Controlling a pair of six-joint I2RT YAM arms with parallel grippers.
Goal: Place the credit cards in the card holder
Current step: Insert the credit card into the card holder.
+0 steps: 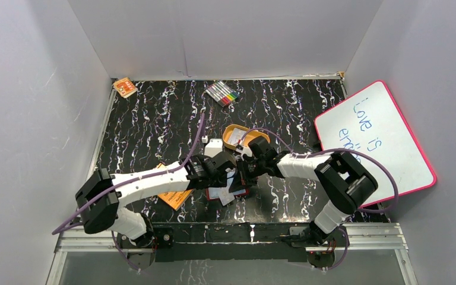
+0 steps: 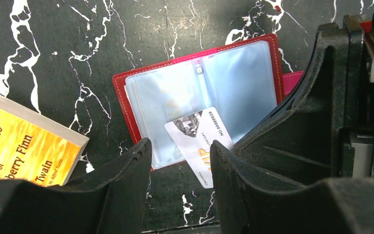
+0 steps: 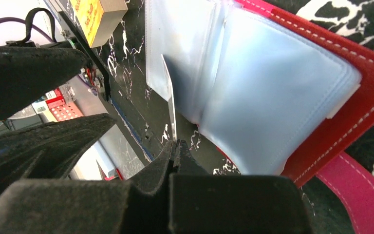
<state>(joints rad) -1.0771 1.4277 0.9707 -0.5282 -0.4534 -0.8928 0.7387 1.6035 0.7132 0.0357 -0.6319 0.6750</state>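
with the right gripper seemingly pinched on the credit card, half into the open card holder mid-table, and the left gripper partly open, square the card, then slide.

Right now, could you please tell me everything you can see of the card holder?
The card holder is a small red fold-over wallet with pale stitching, leather-like in look. It lies open on the black marbled table with its bluish-clear plastic sleeves facing up and slightly bulging. A pink snap tab trails from one edge. A white credit card overlaps the near sleeves and sticks out past the edge, seemingly pinched by the right gripper. Whether it is already inside a pocket I cannot tell.
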